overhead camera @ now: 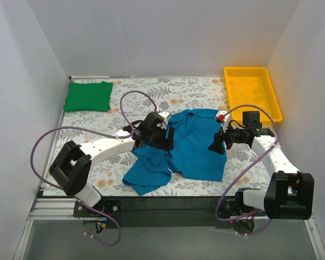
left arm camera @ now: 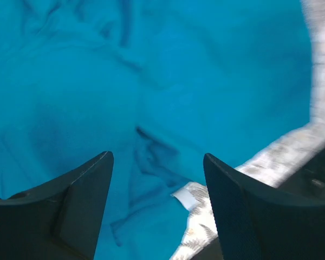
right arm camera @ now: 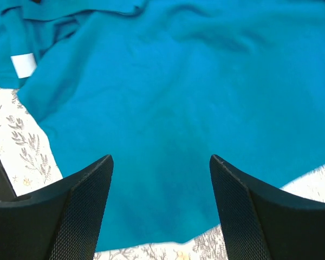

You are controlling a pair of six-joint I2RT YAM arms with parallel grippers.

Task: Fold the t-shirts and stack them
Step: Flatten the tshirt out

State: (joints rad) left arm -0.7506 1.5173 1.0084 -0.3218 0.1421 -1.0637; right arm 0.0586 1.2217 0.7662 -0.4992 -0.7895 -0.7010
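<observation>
The teal-blue t-shirt lies crumpled and partly spread in the middle of the table. The green t-shirt lies folded at the far left. My left gripper is open just above the blue shirt's left part; in the left wrist view the blue cloth and its white neck label lie below the gripper. My right gripper is open at the shirt's right edge; in the right wrist view the gripper holds nothing above the blue cloth, with the label at upper left.
A yellow plastic tray stands at the far right corner. The table has a floral cloth, with white walls on three sides. Purple cables loop from both arms.
</observation>
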